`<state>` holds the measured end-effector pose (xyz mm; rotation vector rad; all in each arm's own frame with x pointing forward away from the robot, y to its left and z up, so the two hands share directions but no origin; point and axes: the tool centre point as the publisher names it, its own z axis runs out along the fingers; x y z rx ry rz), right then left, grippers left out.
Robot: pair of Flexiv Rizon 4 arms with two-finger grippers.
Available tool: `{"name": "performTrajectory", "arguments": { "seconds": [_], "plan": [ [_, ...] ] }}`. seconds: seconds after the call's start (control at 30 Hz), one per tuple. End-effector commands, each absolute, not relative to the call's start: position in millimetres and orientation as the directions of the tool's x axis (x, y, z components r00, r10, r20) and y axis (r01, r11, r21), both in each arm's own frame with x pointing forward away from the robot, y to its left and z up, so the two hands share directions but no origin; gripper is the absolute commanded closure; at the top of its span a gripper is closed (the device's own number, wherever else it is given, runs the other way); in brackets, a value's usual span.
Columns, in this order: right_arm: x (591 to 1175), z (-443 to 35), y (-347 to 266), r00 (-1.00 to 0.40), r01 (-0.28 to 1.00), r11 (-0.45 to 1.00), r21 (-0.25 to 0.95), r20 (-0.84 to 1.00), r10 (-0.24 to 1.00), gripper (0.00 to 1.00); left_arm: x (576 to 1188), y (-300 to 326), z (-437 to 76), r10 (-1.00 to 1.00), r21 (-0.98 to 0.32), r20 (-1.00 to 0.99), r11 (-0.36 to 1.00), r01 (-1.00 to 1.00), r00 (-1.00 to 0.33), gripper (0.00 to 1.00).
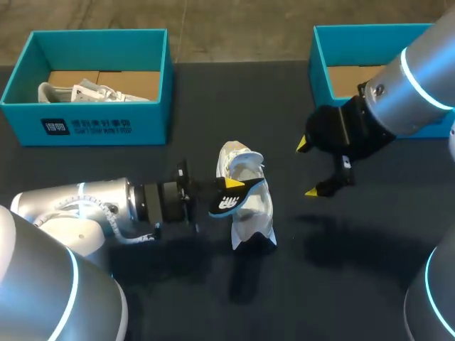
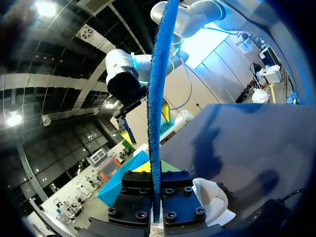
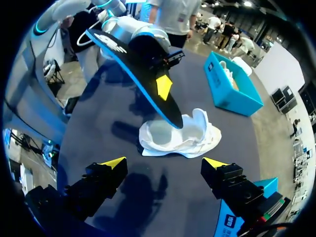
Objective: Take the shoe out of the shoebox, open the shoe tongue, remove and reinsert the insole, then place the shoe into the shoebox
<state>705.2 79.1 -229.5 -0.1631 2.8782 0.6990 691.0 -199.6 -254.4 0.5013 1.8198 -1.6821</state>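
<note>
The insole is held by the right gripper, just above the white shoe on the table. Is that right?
No. The left gripper holds the insole, just above the white shoe on the table. The right gripper is open and empty. The head view shows this.

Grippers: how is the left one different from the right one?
The left gripper is shut on the insole; the right gripper is open and empty. The left gripper is right by the white shoe; the right gripper hangs farther off. Both have yellow tips.
</note>
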Motion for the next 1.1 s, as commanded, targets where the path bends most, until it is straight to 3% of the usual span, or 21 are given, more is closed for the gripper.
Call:
{"name": "performTrajectory", "arguments": {
  "seconds": [0.03, 0.33, 0.57, 1.1],
  "plan": [
    [712.0, -244.4, 85.1, -0.979, -0.158, 0.894, 0.420, -0.182, -0.087, 0.00, 688.6, -200.4, -258.1, -0.123, -0.760, -0.649, 0.126, 0.637, -0.750, 1.00],
    [701.9, -258.4, 77.9, -0.969, -0.206, 0.883, 0.421, -0.213, -0.125, 0.00, 688.4, -206.2, -269.0, -0.101, -0.754, -0.656, 0.129, 0.644, -0.748, 1.00],
    [696.4, -264.9, 74.4, -0.980, -0.144, 0.895, 0.423, -0.187, -0.069, 0.00, 685.2, -212.3, -272.2, -0.095, -0.775, -0.631, 0.128, 0.619, -0.770, 1.00],
    [696.4, -264.9, 74.4, -0.980, -0.144, 0.895, 0.423, -0.187, -0.069, 0.00, 686.2, -211.8, -291.9, -0.038, -0.775, -0.626, 0.145, 0.615, -0.779, 1.00]
  ]
}}
